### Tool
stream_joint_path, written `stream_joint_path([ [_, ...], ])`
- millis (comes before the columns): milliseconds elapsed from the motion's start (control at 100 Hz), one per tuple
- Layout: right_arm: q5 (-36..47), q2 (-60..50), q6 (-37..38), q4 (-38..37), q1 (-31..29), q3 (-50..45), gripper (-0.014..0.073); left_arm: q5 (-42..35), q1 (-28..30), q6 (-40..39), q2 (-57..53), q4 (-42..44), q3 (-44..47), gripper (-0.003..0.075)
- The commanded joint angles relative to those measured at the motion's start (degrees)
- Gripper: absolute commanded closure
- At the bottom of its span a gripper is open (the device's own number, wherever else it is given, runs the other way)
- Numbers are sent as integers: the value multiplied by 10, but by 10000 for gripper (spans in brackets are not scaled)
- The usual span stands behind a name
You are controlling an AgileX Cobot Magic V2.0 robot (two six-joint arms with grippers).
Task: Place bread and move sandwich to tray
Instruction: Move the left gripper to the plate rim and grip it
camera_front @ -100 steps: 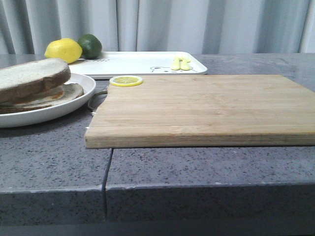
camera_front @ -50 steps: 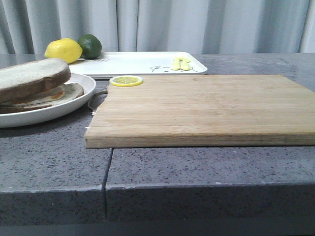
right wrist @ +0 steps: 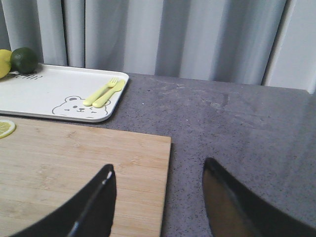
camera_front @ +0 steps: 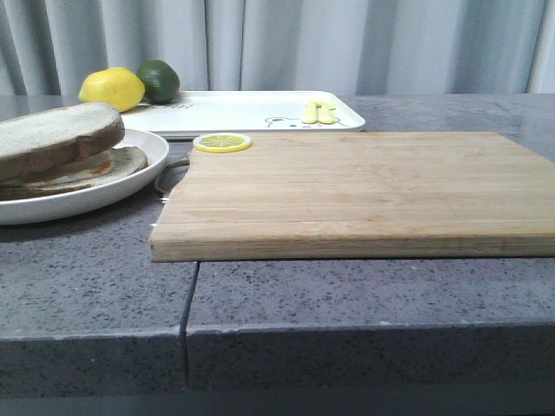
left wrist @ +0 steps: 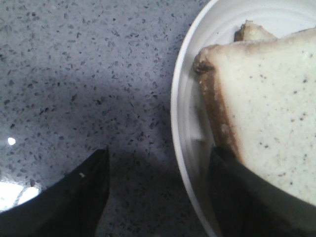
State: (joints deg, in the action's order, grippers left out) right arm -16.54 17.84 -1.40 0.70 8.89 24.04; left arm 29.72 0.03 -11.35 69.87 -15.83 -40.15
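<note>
The bread (camera_front: 54, 134) lies on top of the sandwich (camera_front: 82, 169) on the plate (camera_front: 104, 198) at the table's left edge. The tray (camera_front: 251, 113) sits at the far edge, behind the cutting board (camera_front: 355, 192). The left gripper (left wrist: 158, 192) is partly open over the plate's rim, gripping nothing. The right gripper (right wrist: 158, 197) hangs released above the board's right edge.

A grey speckled stone countertop (camera_front: 95, 286) fills the foreground, with a seam (camera_front: 190, 299) running back from its front edge. Behind the far edge hang pale grey pleated curtains (camera_front: 347, 43). The light seems soft and even, perhaps from overhead.
</note>
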Motion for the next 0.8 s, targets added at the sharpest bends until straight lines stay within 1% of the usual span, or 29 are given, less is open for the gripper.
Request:
stream_joint_path([
  [0, 49, 4, -2, -3, -3, 15, 186, -33, 1, -6, -3, -11, -13, 321],
  [370, 49, 4, -2, -3, -3, 15, 186, -34, 1, -6, 31, -25, -13, 321],
  [660, 50, 4, -2, -3, -3, 15, 186, -33, 1, -6, 33, -25, -13, 322],
  [730, 50, 4, -2, -3, -3, 15, 186, -32, 1, -6, 33, -25, -13, 339],
  [790, 50, 4, -2, -3, -3, 15, 186, -31, 1, -6, 33, -26, -13, 375],
])
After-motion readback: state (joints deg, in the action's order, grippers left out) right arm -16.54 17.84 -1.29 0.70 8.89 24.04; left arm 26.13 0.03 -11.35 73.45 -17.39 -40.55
